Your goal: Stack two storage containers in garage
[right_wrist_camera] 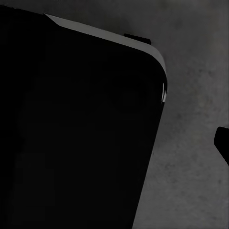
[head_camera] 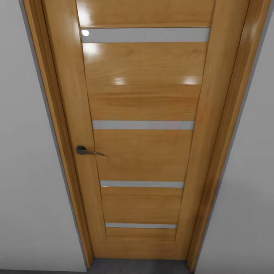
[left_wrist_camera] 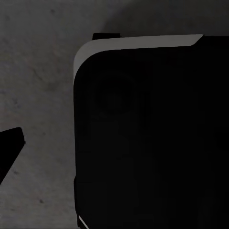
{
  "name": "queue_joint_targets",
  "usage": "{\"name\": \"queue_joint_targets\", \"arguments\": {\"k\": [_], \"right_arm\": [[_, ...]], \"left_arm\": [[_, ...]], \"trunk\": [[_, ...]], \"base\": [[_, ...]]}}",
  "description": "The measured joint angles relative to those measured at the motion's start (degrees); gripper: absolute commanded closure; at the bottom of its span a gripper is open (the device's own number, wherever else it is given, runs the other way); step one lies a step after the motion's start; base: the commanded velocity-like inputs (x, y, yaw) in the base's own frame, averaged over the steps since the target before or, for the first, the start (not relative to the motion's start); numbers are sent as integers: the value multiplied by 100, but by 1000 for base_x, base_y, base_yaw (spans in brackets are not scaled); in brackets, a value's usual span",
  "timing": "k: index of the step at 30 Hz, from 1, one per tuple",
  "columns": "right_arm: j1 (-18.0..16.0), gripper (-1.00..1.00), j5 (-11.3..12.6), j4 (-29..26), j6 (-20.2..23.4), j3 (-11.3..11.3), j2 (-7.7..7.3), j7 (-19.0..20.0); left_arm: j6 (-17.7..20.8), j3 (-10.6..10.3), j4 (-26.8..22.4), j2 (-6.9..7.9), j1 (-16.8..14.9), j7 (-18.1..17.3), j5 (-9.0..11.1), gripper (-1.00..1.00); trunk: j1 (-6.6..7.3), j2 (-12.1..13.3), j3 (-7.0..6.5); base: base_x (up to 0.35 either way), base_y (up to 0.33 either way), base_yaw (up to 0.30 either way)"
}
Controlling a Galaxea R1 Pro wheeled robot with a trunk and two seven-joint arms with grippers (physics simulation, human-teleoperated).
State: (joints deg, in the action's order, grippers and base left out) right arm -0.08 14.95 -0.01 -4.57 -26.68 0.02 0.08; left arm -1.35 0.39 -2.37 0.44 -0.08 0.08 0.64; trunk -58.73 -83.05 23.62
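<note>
Tool state on both arms cannot be told; each wrist camera sees a black robot body (left_wrist_camera: 152,143) over dark grey mottled concrete floor (left_wrist_camera: 38,86). Ahead stands a closed glossy wooden door (head_camera: 142,152) with a dark metal handle (head_camera: 88,151).

No legible text, label, brand, number or sign on any surface: the door (head_camera: 144,152), its handle (head_camera: 88,151) and its pale strips carry no writing, the walls (head_camera: 26,171) beside it are blank, and in both wrist views the dark body (left_wrist_camera: 152,143) and the floor (left_wrist_camera: 38,86) bear no markings
</note>
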Motion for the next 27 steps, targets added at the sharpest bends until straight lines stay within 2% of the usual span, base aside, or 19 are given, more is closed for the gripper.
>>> {"name": "queue_joint_targets", "arguments": {"k": [27], "right_arm": [[0,-100,-36,1,-1,1,-19,0]], "left_arm": [[-1,-5,0,0,0,0,0,-100]], "trunk": [[0,0,0]], "base": [[0,6,0]]}}
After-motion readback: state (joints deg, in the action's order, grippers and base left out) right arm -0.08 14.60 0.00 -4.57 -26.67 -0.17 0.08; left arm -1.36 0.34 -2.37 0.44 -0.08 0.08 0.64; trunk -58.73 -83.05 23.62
